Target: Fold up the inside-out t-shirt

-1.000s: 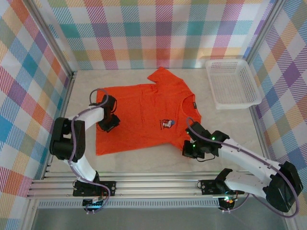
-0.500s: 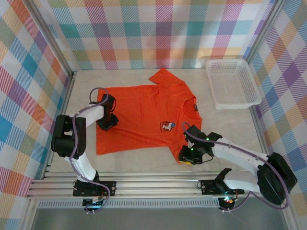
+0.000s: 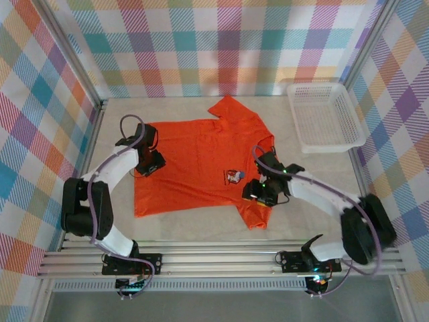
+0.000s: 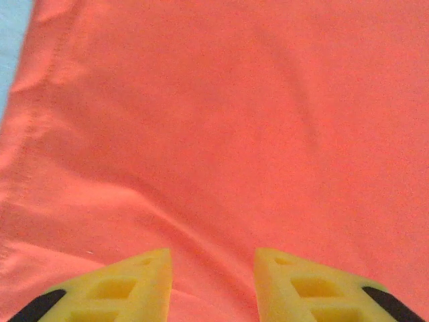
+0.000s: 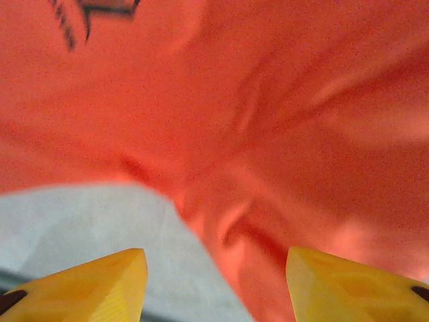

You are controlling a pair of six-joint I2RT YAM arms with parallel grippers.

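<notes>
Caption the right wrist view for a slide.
Open right gripper poised over a rumpled edge of the inside-out t-shirt, with pale table showing at lower left.

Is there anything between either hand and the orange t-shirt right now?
Nothing visible. The left hand is directly over the t-shirt's left part and the right hand over its near right part, with bare fabric right under both.

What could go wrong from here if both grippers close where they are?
1. The right gripper, open, hangs over rumpled fabric at the near sleeve; a pinch there may catch extra layers and leave the fold crooked.
2. The left gripper, open, sits over flat cloth just inside the edge of the t-shirt; closing may bunch or drag it.
</notes>
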